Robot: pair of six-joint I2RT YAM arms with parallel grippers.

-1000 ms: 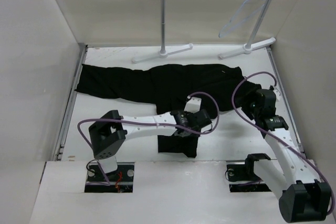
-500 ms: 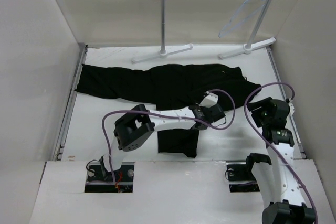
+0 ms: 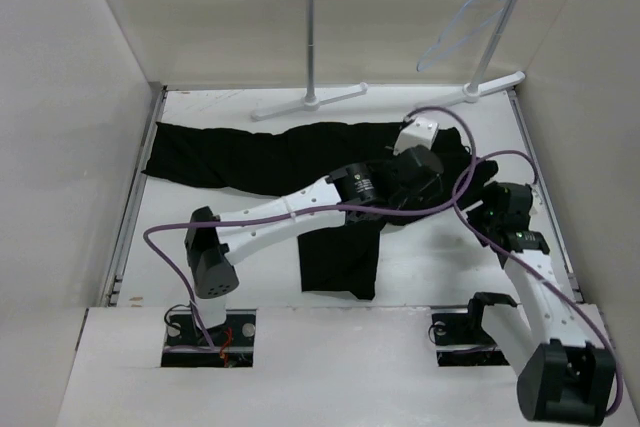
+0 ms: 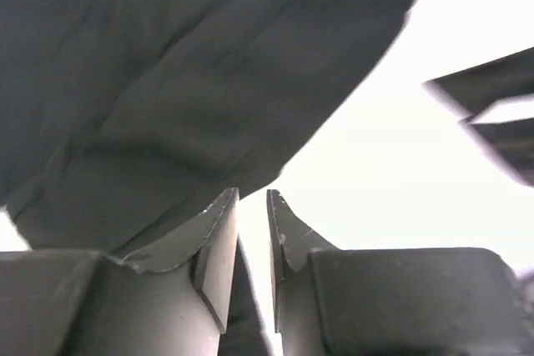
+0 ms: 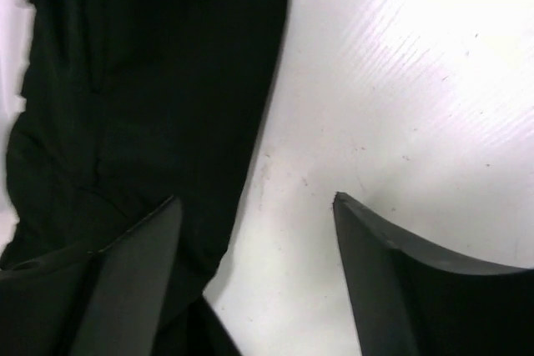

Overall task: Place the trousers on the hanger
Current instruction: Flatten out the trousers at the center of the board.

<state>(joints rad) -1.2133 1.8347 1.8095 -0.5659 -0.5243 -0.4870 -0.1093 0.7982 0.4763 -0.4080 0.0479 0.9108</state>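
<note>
On the worktop (image 3: 440, 262) the trousers (image 3: 250, 159) lie beneath both end effectors, stretching leftward; the hanger (image 3: 462, 29) hangs well beyond them. The right end effector (image 5: 254, 198) is spread over the fabric's edge. The left end effector (image 4: 253, 194) is nearly pressed together, and I cannot tell whether it is pinching cloth.

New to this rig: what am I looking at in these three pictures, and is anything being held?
Two white robot arms are bolted at the near edge of a table, and each ends in a two-finger gripper. The wide picture looks down from above and behind them. The two close-ups come from cameras on the wrists, so the dark wedges at the bottom are each gripper's own fingers. Black trousers lie spread on the table. A pale hanger hangs on a white rack at the back. The left gripper, stretched over the trousers, is nearly closed; whether it pinches cloth is unclear. The right gripper is open at the trousers' edge and holds nothing.
</note>
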